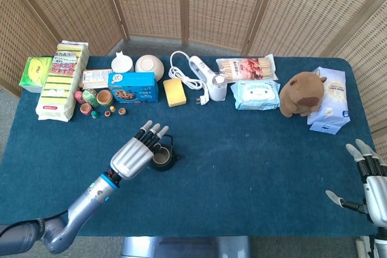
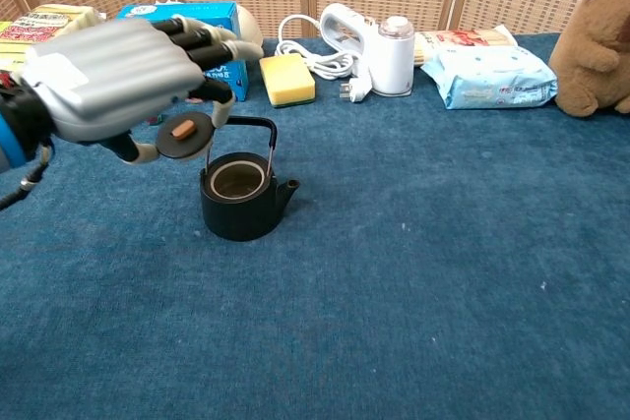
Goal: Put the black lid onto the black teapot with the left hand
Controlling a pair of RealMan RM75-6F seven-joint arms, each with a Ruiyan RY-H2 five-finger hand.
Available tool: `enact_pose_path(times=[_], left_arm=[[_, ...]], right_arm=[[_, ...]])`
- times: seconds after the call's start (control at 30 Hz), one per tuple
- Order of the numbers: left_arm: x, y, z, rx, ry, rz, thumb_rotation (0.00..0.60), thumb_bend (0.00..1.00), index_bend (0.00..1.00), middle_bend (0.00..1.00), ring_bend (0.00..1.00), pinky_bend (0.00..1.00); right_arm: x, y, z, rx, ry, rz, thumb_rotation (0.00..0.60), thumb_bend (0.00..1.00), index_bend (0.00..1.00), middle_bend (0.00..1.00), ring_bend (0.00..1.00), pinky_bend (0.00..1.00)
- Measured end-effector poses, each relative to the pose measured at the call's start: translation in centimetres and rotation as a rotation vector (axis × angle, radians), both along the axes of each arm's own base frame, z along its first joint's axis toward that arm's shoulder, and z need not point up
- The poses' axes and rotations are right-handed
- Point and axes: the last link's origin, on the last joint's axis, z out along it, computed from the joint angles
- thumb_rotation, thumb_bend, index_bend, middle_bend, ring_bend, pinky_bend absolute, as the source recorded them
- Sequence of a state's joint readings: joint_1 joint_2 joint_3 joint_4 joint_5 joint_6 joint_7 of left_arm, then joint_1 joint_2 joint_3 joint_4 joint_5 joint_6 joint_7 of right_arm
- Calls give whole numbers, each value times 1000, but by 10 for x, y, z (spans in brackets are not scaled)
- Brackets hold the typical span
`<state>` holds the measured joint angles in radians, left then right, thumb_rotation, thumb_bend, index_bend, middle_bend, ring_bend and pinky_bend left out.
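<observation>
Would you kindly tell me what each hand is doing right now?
Left hand: holding the black lid beside the black teapot.
Right hand: open, holding nothing.
</observation>
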<state>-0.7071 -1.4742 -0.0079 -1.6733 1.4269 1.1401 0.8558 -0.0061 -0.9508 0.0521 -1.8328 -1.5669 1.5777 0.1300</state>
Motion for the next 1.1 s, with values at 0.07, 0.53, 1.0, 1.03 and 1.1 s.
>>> enact_pose_path(times=[0.07, 0.53, 1.0, 1.03, 1.1], left_arm=[[4, 0, -5, -2, 11, -5, 600, 223, 446, 0, 0, 72], [16, 4, -37, -8, 43, 14, 600, 222, 446, 0, 0, 72], [25, 4, -49, -1, 47, 20, 600, 223, 447, 0, 0, 72], [24, 4, -50, -1, 50, 23, 600, 223, 447, 0, 0, 72], [24, 4, -52, -1, 55, 30, 600, 223, 447, 0, 0, 72]], right_arm=[[0, 0, 0, -1, -2, 1, 544, 27, 85, 0, 0, 0], [-1, 0, 3, -2, -10, -1, 544, 27, 85, 0, 0, 0], [-1, 0, 4, 0, -12, -6, 544, 26, 85, 0, 0, 0], [-1, 1, 5, -3, -12, -7, 544, 27, 85, 0, 0, 0], [-2, 1, 6, -8, -14, -9, 543, 27, 85, 0, 0, 0]])
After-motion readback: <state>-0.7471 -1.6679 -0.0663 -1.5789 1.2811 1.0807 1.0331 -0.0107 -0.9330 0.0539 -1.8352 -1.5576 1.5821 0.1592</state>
